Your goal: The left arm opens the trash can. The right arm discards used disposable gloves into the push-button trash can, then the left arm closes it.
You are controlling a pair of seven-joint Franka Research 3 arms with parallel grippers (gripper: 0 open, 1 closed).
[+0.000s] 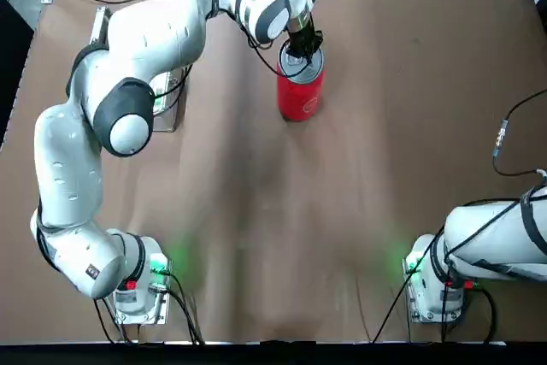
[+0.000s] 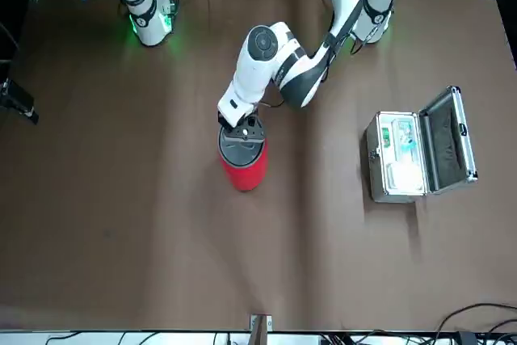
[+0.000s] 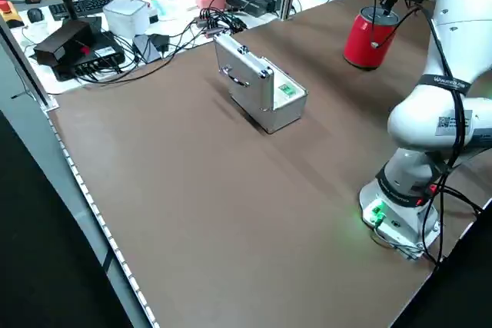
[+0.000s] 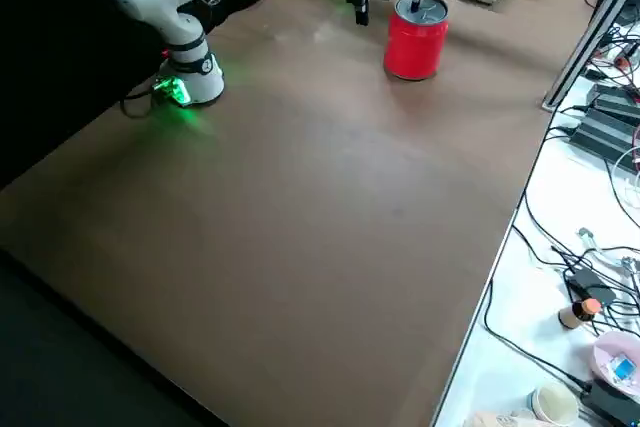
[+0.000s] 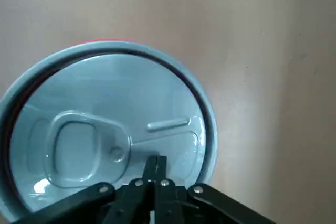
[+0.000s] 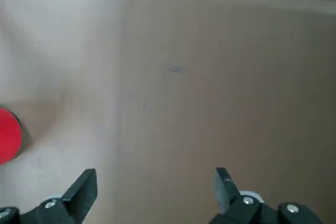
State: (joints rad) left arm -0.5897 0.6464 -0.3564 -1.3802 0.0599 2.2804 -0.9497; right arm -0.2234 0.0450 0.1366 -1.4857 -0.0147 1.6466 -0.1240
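Observation:
The red trash can (image 1: 300, 96) stands upright at the far middle of the table, its silver-grey lid (image 5: 105, 135) lying flat in the rim. My left gripper (image 5: 156, 164) is shut with nothing in it, and its joined fingertips rest on the lid near the edge. The same gripper (image 2: 245, 125) comes straight down onto the can (image 2: 242, 163). My right gripper (image 6: 154, 174) is open and empty, held over bare table far from the can, whose red edge (image 6: 8, 135) barely shows. The right arm (image 1: 491, 241) reaches out to the right, away from its base. The gloves are out of view.
An open silver hinged case (image 2: 416, 151) with white and green contents sits on my left side of the table, partly under the left arm (image 1: 141, 49). Cables and electronics (image 3: 92, 36) crowd the bench beyond the table's far edge. A black cable (image 1: 504, 138) trails at the right.

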